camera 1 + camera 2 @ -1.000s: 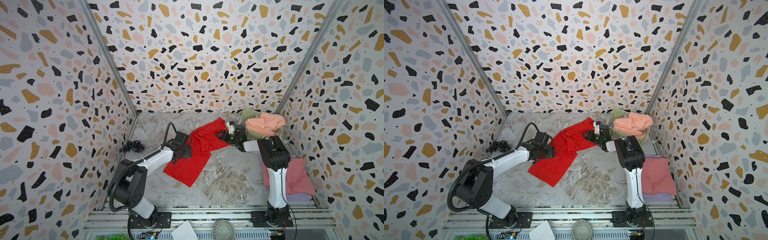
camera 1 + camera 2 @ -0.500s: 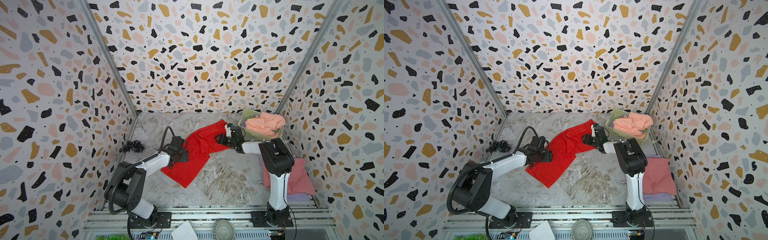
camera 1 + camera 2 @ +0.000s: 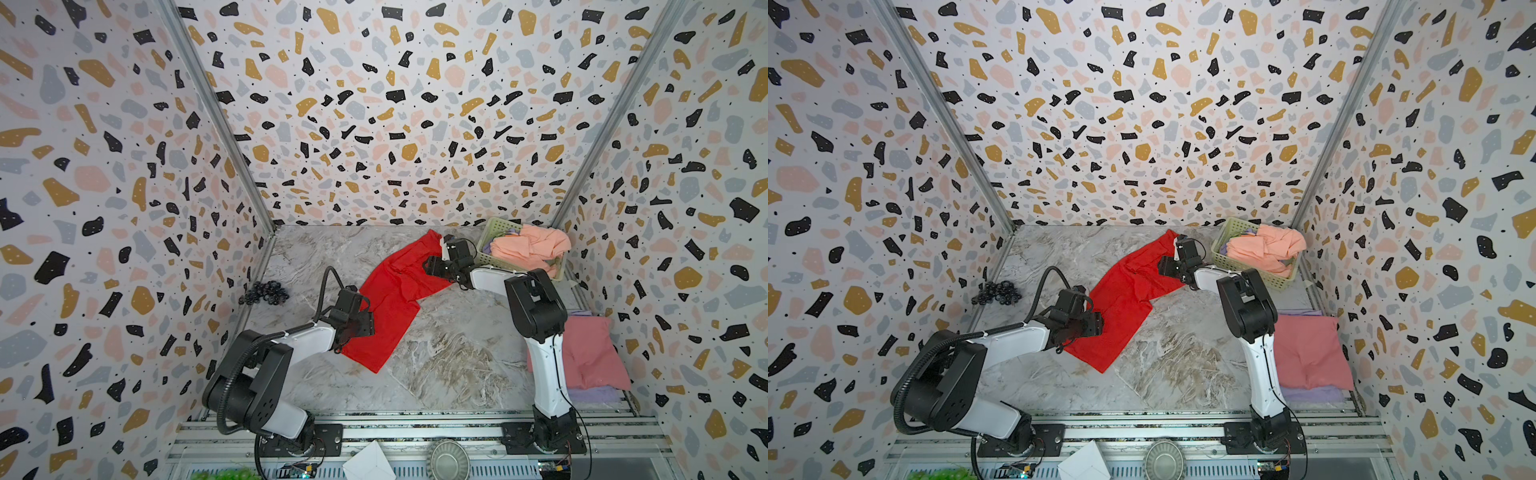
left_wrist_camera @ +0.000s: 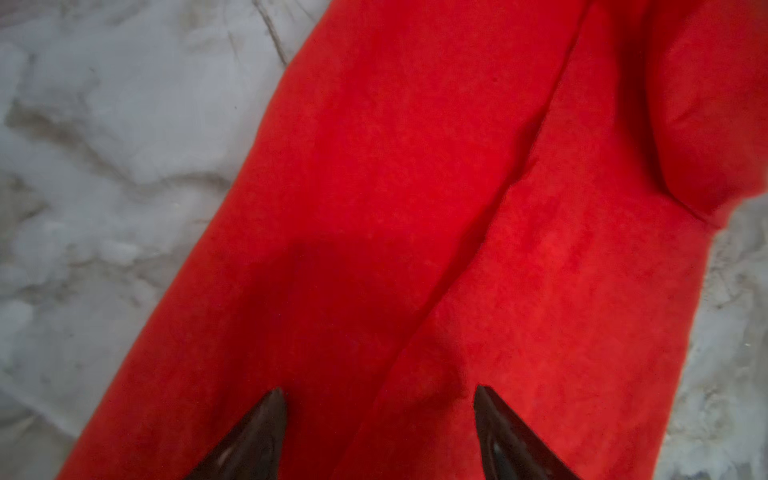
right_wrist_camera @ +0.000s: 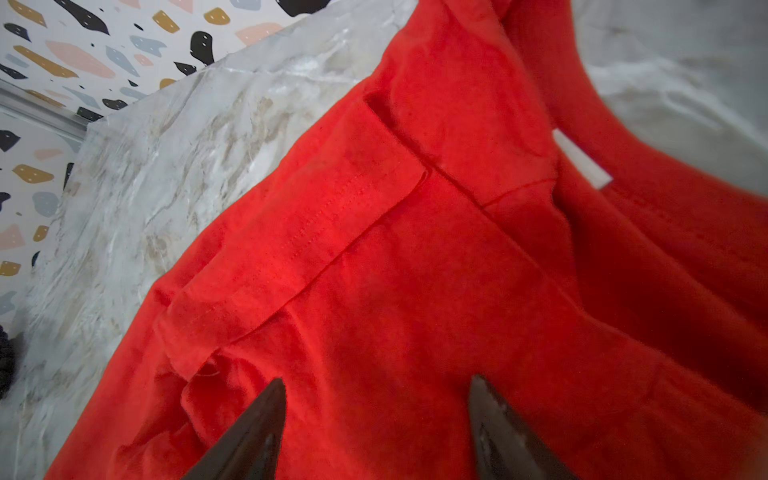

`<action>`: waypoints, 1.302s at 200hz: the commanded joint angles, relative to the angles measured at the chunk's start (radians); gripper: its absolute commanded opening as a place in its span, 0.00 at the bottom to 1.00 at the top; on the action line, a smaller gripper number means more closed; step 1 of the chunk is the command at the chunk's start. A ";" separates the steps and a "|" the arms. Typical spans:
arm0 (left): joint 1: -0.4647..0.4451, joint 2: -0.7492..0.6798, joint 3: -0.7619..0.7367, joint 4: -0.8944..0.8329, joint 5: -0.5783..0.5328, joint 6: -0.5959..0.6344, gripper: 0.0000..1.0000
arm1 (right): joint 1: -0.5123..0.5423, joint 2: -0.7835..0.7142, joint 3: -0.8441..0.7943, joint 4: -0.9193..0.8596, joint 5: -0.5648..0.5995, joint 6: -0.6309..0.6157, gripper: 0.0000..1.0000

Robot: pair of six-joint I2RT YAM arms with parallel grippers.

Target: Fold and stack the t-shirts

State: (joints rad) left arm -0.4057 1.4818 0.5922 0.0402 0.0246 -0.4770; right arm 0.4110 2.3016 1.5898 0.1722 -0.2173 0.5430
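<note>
In both top views the red t-shirt (image 3: 388,299) lies diagonally across the marble table (image 3: 449,365), between the left gripper (image 3: 360,326) at its lower end and the right gripper (image 3: 432,265) near its collar end. Peach shirts fill the green basket (image 3: 1229,232); a folded pink shirt (image 3: 1308,353) rests on a lavender shirt (image 3: 1312,395). Left wrist view: jaws apart over flat cloth, holding nothing. Right wrist view: jaws apart above a stitched sleeve hem (image 5: 291,249). Soft, light, limp; it probably handles best pinched at hems or corners.
</note>
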 commanded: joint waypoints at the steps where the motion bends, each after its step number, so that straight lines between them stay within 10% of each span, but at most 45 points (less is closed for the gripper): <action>1: -0.042 0.009 -0.101 -0.011 0.144 -0.052 0.73 | -0.006 0.131 0.162 -0.057 -0.079 -0.042 0.70; 69: -0.333 -0.007 -0.179 0.010 0.228 -0.168 0.72 | -0.047 0.400 0.629 0.059 -0.383 -0.057 0.71; 159: -0.368 -0.011 -0.143 -0.180 0.200 -0.131 0.71 | -0.136 0.420 0.731 0.191 -0.469 -0.026 0.75; 260: -0.367 -0.219 -0.008 -0.119 0.186 -0.161 0.73 | -0.009 -0.040 0.104 -0.053 -0.246 -0.043 0.75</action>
State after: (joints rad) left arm -0.7689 1.2781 0.5697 -0.1074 0.1944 -0.6228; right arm 0.3923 2.3257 1.7569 0.1337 -0.5190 0.4732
